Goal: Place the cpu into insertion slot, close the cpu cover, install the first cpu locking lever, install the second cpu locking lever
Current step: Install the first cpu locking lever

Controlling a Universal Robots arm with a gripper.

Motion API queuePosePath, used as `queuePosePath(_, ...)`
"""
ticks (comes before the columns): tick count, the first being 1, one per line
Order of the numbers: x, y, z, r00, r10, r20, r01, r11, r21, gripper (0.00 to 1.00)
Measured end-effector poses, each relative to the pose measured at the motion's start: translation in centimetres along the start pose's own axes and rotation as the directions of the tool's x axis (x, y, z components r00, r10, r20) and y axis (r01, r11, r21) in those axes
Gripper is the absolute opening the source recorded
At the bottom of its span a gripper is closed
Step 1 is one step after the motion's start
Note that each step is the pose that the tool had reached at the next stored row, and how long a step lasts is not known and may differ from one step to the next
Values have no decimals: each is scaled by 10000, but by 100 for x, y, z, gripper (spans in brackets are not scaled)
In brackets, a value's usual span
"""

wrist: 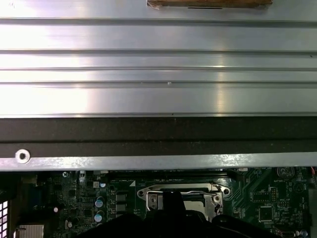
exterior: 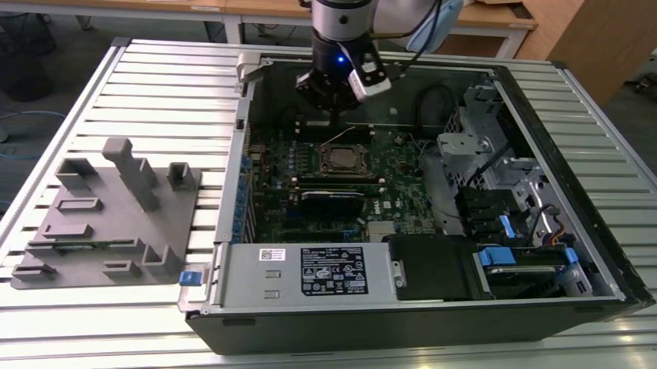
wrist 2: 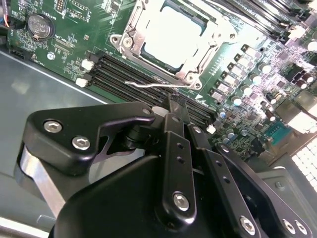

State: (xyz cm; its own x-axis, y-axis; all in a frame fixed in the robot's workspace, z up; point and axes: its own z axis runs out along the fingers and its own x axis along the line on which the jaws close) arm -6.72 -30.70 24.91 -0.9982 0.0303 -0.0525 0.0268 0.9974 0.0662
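**Black pincer closed over the processor socket**

Black metal fingers make up the pincer point(wrist 2: 171, 105), and they are drawn together with no gap that I can make out. Their tips hang just beside a thin silvery wire lever point(wrist 2: 148, 85), which stands clear of the socket's edge – I cannot tell whether the tips touch it.

Just past the lever is the socket point(exterior: 344, 159), set in the green circuit board point(wrist 2: 74, 44). The chip point(wrist 2: 171, 37) lies flat inside it, its pale metal top shining. The cover point(wrist 2: 158, 63) is folded down around it, so the chip shows through the square cutout.

Long dark memory slots point(wrist 2: 119, 74) run between the socket and the pincer. A round coin battery point(wrist 2: 39, 26) sits further off on the board.

In the exterior view the arm reaches down into an open computer case point(exterior: 411, 323) lying on a slatted metal table point(exterior: 154, 84). A grey moulded holder point(exterior: 113, 215) rests on the table at the exterior view's left – close beside the case.
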Motion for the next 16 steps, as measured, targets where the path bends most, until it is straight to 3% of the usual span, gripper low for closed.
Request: queuePosePath(16, -53, 1, 13, 10000, 1, 2, -1, 10000, 3, 11)
